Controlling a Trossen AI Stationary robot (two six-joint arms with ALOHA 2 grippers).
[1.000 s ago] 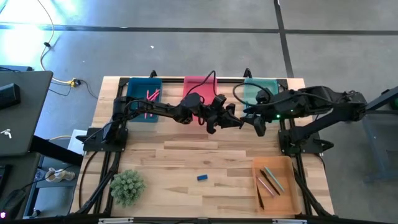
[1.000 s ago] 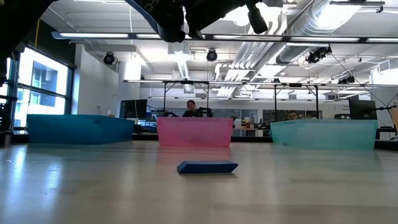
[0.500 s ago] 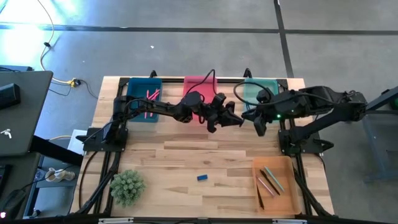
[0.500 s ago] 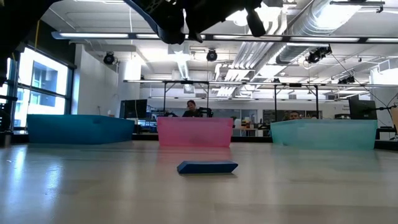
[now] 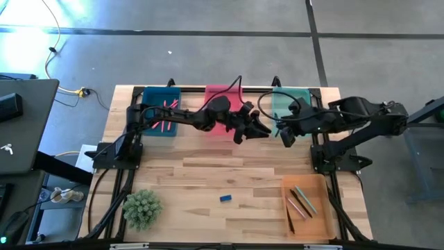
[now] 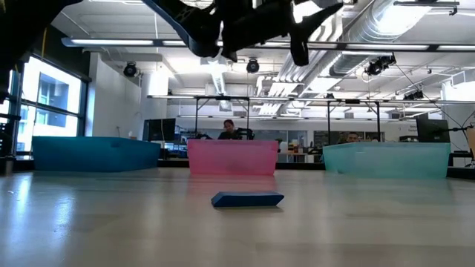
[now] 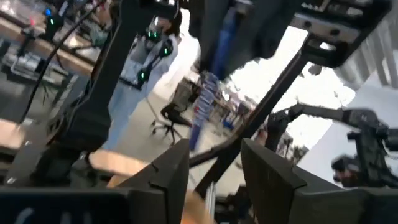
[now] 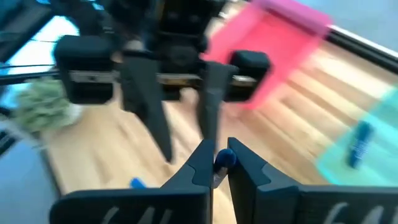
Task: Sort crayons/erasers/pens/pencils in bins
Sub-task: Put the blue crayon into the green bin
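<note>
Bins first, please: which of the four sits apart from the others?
The orange bin, at the table's near right corner; the dark blue, pink and teal-green ones line the far edge.

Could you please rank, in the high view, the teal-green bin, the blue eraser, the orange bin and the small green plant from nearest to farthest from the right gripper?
Measured from the right gripper:
1. Teal-green bin, just behind it at the table's far edge.
2. Orange bin, near right corner.
3. Blue eraser, lying alone near the front middle; close to the orange bin's rank.
4. Small green plant, near left corner.
</note>
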